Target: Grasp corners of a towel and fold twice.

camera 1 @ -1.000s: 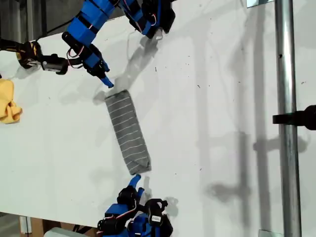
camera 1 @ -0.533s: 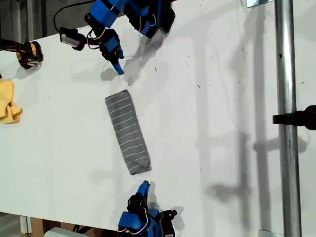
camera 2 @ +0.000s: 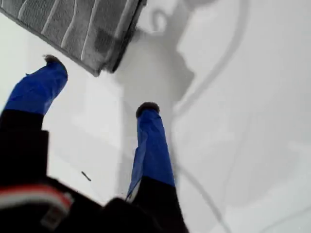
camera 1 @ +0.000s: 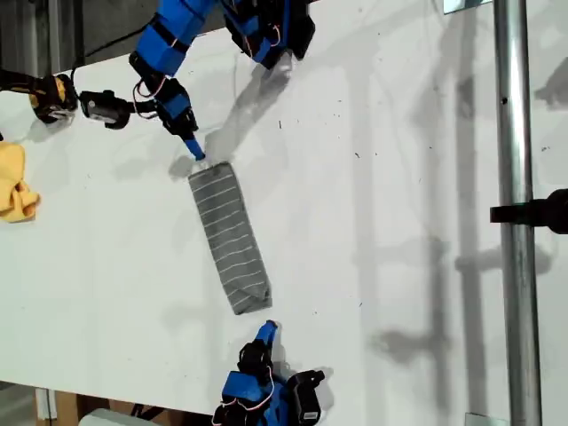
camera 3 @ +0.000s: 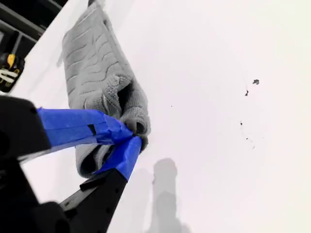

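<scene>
The towel (camera 1: 229,235) lies folded into a long narrow grey strip with thin white stripes, slanting across the white table (camera 1: 390,177) in the exterior view. My first gripper (camera 1: 193,153) hangs at the strip's upper end. In the first wrist view it (camera 2: 97,90) is open, and a folded corner of the towel (camera 2: 73,24) sits just beyond its blue fingertips (camera 2: 148,114). My second gripper (camera 1: 268,328) is a short way off the strip's lower end. In the second wrist view it (camera 3: 135,136) is shut with nothing in it, and the towel (camera 3: 92,63) stretches away behind it.
A small yellow cloth (camera 1: 13,191) lies at the exterior view's left edge, with a black and yellow object (camera 1: 49,96) above it. A metal pole (camera 1: 513,213) with a black clamp (camera 1: 541,211) runs down the exterior view's right side.
My first gripper pulled away from the towel's upper end, then came back down to it. My second gripper backed off from the lower end. The towel has not moved.
</scene>
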Robot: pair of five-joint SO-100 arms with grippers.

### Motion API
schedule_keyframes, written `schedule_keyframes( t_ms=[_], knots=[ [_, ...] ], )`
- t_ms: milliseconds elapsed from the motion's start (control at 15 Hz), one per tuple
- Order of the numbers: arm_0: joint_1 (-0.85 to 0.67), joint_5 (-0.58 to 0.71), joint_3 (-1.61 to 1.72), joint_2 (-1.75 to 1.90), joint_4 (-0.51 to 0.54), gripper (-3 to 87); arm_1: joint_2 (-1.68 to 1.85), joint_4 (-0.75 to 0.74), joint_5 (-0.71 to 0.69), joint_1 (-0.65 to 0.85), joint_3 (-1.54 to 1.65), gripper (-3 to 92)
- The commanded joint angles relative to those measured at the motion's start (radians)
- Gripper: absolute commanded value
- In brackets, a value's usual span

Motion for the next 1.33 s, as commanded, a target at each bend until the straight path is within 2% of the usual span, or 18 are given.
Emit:
schedule_keyframes(
  t_ms=[0,200,600,933,1000,1267],
  knots=[
    [0.017,-0.018,-0.005,0.006,-0.006,-0.5,-0.241,-0.018,-0.067,-0.025,-0.265,32.8],
    [0.026,-0.04,0.008,0.006,0.0,-0.5,-0.491,-0.035,-0.077,-0.08,-0.449,32.4],
    [0.035,-0.057,0.023,0.006,0.012,-0.5,-0.79,-0.02,-0.06,-0.117,-0.623,32.7],
    [0.032,-0.058,0.026,0.006,0.012,-0.5,-0.857,0.017,-0.049,-0.181,-0.71,32.2],
    [0.032,-0.058,0.026,0.006,0.012,-0.5,-0.862,0.021,-0.046,-0.204,-0.727,29.7],
    [0.031,-0.058,0.025,0.006,0.009,-0.5,-0.861,0.046,-0.035,-0.27,-0.778,5.4]
  ],
)
